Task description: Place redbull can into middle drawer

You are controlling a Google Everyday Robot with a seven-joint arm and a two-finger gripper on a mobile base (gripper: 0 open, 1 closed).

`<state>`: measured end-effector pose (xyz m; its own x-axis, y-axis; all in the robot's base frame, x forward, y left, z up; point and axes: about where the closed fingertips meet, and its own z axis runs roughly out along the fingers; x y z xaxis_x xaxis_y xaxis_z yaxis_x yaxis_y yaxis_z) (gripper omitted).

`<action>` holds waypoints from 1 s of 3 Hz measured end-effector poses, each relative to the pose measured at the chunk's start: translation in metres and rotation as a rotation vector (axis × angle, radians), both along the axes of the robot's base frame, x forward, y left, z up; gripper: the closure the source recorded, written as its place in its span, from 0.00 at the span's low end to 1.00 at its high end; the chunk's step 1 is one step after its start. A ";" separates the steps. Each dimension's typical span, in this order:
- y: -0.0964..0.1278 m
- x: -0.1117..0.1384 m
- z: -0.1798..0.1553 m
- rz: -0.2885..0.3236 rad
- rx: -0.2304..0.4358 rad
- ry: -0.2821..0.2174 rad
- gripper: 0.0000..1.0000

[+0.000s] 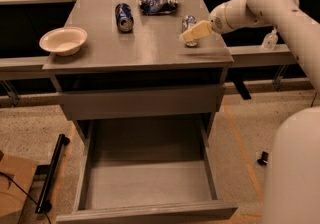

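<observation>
The single camera looks steeply down from high in front of the tabletop [150, 50], fairly near, perhaps from the robot's own head. The open middle drawer [145, 185] fills the lower frame. The gripper [194, 33] sits by the tabletop's right edge.

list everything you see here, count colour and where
redbull can: one, silver and blue, right side of the cabinet top, partly behind the gripper
dark-blue can: one, blue with red, back left of centre
snack bag: one, blue and white, back of top
bowl: one, cream, front left of top
cabinet: one, grey, centre
closed drawer: one, grey, just under the top
middle drawer: one, grey, pulled out at the bottom
black bar: one, floor at left
arm: one, white, reaching in from the right
gripper: one, cream, at the redbull can
</observation>
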<state>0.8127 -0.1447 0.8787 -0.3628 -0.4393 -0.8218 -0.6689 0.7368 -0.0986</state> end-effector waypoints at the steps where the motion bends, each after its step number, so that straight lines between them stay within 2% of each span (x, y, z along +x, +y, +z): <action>1: 0.030 0.008 -0.008 0.040 0.010 0.021 0.00; 2: 0.045 0.015 -0.030 0.055 0.021 0.081 0.19; 3: 0.047 0.016 -0.047 0.045 0.026 0.129 0.42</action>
<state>0.8288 -0.0982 0.8313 -0.4466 -0.4372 -0.7807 -0.7074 0.7068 0.0089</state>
